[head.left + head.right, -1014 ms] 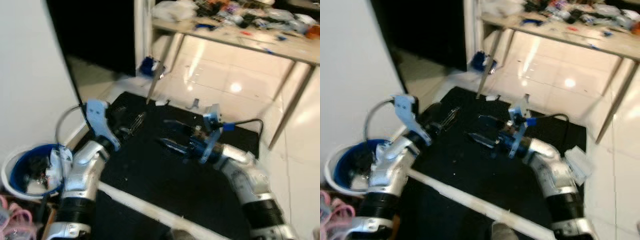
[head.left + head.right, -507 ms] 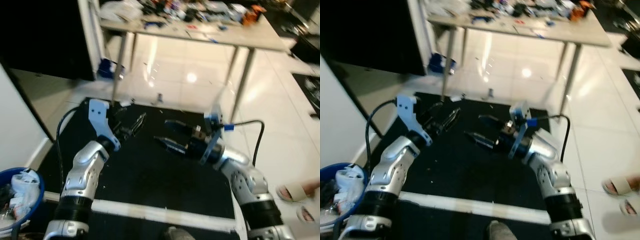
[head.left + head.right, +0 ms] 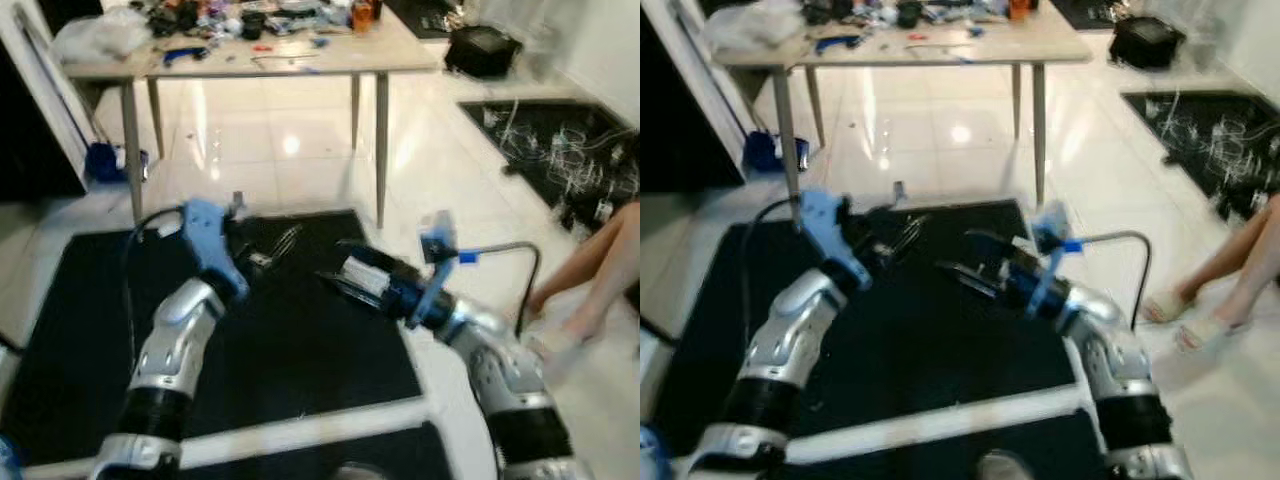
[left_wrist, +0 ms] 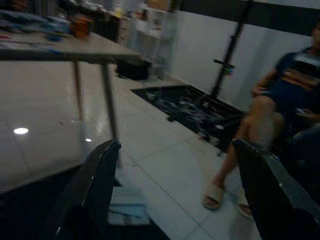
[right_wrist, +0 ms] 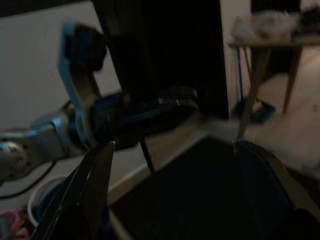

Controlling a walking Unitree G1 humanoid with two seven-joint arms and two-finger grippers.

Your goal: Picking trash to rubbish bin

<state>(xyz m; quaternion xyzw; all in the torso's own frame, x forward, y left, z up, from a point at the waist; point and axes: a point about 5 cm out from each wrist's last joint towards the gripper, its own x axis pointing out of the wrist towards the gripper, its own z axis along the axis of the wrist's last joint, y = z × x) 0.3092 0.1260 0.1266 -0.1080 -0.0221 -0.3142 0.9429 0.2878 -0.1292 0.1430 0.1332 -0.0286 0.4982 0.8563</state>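
- A black floor mat (image 3: pixel 250 350) lies below both arms; a cluttered desk (image 3: pixel 250 62) stands beyond.
- Left gripper (image 3: pixel 275 245) and right gripper (image 3: pixel 965 260) hover with fingers spread, holding nothing.
- A white item and part of a bin can be made out, but nothing is being handled.

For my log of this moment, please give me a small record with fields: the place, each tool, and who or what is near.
place: black mat on a shiny tiled floor
left tool: raised above the mat, fingers open, holds nothing
right tool: raised above the mat, fingers open, holds nothing
table: ahead, cluttered with small items
person: bare legs in sandals on the robot's right
picture: blurred
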